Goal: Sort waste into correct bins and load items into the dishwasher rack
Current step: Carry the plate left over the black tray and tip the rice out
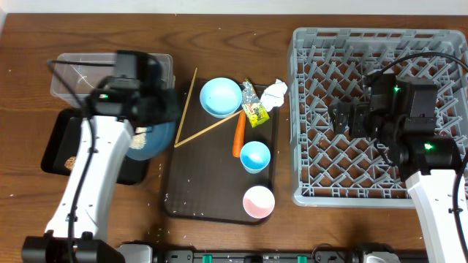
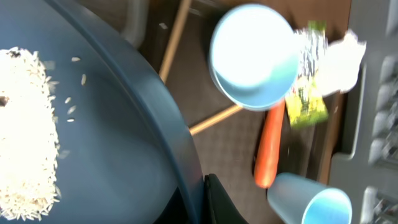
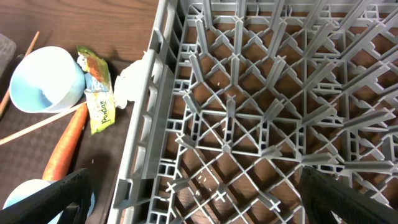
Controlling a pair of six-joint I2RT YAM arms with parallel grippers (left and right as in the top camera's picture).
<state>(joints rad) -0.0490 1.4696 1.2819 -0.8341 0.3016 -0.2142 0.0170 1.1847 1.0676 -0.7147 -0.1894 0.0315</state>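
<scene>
My left gripper (image 1: 164,115) (image 2: 202,199) is shut on the rim of the dark blue plate (image 1: 155,137) (image 2: 112,124), which carries a heap of white rice (image 2: 28,124). The plate hangs over the right end of the black tray (image 1: 62,150), in front of the clear tub (image 1: 73,69). My right gripper (image 1: 340,117) (image 3: 196,199) stands open and empty above the grey dishwasher rack (image 1: 380,109) (image 3: 249,93). On the brown serving tray (image 1: 212,190) lie the light blue bowl (image 1: 221,96), carrot (image 1: 239,134), wrapper (image 1: 254,106), paper wad (image 1: 275,93), blue cup (image 1: 255,156), pink cup (image 1: 259,201) and chopsticks (image 1: 208,130).
Some food scraps lie in the black tray at its left. Rice grains are scattered on the serving tray and on the table near its front left corner. The rack holds no dishes. Its left wall stands close to the serving tray's right edge.
</scene>
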